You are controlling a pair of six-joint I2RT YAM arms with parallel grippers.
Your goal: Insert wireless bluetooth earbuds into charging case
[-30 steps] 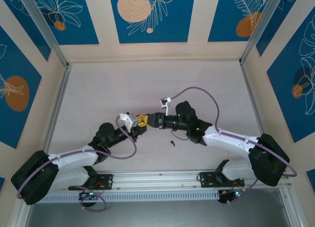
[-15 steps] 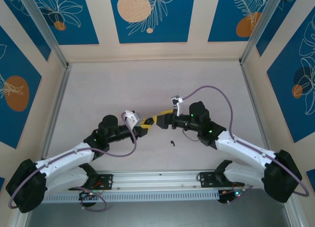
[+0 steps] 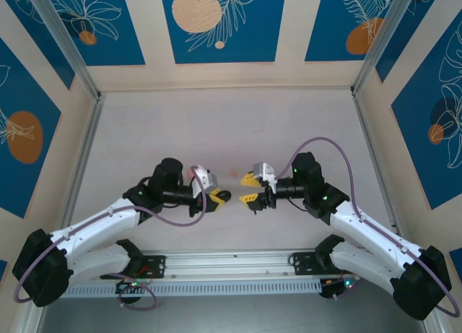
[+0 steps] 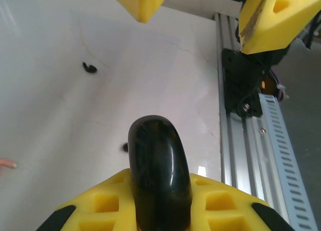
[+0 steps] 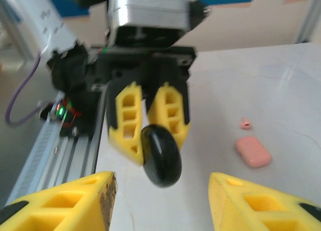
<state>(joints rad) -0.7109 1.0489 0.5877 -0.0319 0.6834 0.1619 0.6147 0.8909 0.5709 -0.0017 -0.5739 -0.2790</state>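
Observation:
My left gripper is shut on the black disc case, held on edge above the table. The disc sits upright between the yellow fingers. My right gripper faces it a short gap away, open with nothing in it. From the right wrist the disc hangs from the left gripper, beyond my own spread gripper. A comma-shaped black earbud lies on the table, with a second dark speck nearer. A pale pink earbud lies just past the pink box.
The slotted aluminium rail runs along the table's near edge, close under both grippers. Metal frame posts and patterned walls bound the table on three sides. The right gripper's yellow fingers hang in the top of the left wrist view.
The two grippers were together at the disc a second ago. The right gripper has drawn back to the right. The left gripper keeps the disc, and both have shifted toward the near edge.

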